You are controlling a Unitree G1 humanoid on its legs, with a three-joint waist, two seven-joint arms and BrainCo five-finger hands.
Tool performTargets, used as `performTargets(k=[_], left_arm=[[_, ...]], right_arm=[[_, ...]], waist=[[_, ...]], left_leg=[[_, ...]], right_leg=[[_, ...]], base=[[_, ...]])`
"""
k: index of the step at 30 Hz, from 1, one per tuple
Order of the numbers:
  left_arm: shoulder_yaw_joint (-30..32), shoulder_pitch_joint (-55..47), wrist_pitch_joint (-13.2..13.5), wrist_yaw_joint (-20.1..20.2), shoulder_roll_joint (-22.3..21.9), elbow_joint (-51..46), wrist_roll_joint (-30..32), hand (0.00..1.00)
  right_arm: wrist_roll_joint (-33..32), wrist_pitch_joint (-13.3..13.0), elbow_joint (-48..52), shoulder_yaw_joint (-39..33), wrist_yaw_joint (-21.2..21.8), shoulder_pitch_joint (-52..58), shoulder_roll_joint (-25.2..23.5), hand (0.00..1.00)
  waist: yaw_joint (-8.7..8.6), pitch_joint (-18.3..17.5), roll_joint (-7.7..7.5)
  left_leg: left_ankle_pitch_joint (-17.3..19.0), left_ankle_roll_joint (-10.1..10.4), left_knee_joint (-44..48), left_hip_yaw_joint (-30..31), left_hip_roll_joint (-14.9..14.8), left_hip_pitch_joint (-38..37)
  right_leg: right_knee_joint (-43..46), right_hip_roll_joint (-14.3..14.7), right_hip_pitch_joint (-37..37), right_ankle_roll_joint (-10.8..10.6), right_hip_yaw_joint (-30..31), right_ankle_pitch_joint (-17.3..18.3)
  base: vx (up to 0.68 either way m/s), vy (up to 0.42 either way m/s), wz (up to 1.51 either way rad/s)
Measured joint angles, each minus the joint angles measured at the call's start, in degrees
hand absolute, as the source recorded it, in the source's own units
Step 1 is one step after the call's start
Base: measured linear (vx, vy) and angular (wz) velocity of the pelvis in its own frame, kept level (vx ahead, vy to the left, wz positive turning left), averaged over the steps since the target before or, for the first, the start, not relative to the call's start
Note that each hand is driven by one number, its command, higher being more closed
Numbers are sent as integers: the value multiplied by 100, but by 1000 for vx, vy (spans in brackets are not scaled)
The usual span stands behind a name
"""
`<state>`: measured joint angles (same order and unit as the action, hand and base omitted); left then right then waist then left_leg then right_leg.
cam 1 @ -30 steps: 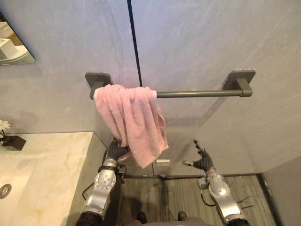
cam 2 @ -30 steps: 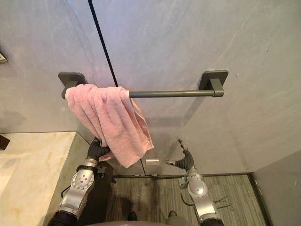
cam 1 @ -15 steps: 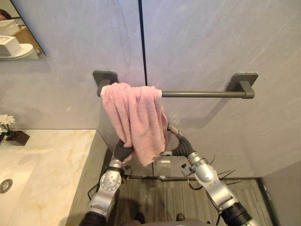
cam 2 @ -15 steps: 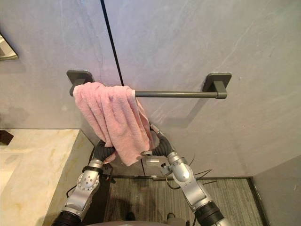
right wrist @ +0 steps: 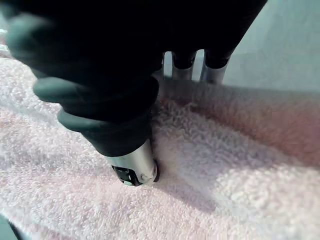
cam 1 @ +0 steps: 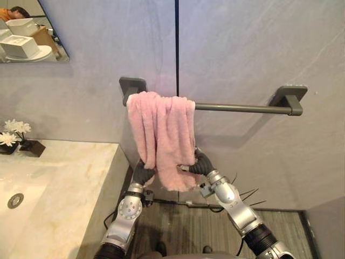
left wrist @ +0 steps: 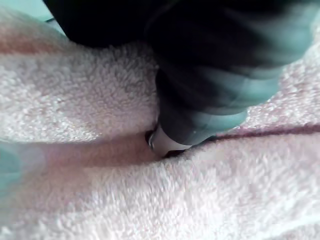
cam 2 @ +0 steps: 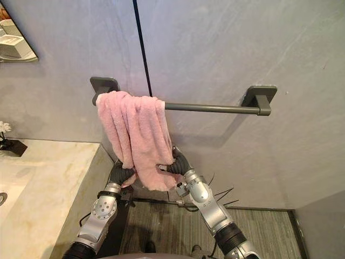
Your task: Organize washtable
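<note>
A pink towel (cam 1: 161, 135) hangs bunched over the left end of a dark grey towel bar (cam 1: 242, 108) on the wall. My left hand (cam 1: 143, 174) is curled on the towel's lower left edge. At the lower right edge my right hand (cam 1: 200, 164) pinches the cloth. In the left wrist view the thumb (left wrist: 167, 142) digs into the pink towel (left wrist: 90, 100). In the right wrist view the thumb (right wrist: 131, 167) presses on the towel (right wrist: 230, 175) while the fingers (right wrist: 212, 72) reach behind its edge.
A marble washtable (cam 1: 59, 189) with a sink drain (cam 1: 15, 200) lies at the left, its edge close beside my left arm. White flowers in a dark pot (cam 1: 32, 148) stand at its back. A mirror (cam 1: 29, 40) hangs at the upper left. The bar's right half is bare.
My right hand has risen from low on the right to the towel's lower right edge and closed on it. The left hand keeps its hold. The camera has shifted.
</note>
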<state>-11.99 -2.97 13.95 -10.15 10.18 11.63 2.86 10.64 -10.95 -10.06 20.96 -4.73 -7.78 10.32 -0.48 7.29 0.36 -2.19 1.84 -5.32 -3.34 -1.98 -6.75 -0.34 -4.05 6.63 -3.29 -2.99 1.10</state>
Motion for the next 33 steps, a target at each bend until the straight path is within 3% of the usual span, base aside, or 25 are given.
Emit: performTargets(k=[8, 16, 33], left_arm=[[85, -70, 17, 52, -282, -314, 0, 100], [81, -65, 35, 383, -582, -338, -7, 100], [79, -49, 31, 639, -737, -334, -126, 100]], right_arm=[[-1, -140, 63, -953, -64, 449, -176, 100], [-3, -201, 239, -1422, -62, 853, -570, 100], [-338, -265, -85, -1992, -62, 822, -1262, 100]], waist=[[-20, -2, -5], [-85, -16, -32], [-208, -39, -70]], left_leg=[[2, 2, -2, -19, -4, -2], [22, -11, -6, -165, 1, 3], [158, -25, 2, -309, 43, -17]], right_leg=[[-5, 3, -5, -2, 11, 1], [18, -1, -99, -20, 167, 11], [18, -11, -143, -85, 325, 58]], base=[[0, 0, 0], [-19, -10, -9], [-1, -9, -5]])
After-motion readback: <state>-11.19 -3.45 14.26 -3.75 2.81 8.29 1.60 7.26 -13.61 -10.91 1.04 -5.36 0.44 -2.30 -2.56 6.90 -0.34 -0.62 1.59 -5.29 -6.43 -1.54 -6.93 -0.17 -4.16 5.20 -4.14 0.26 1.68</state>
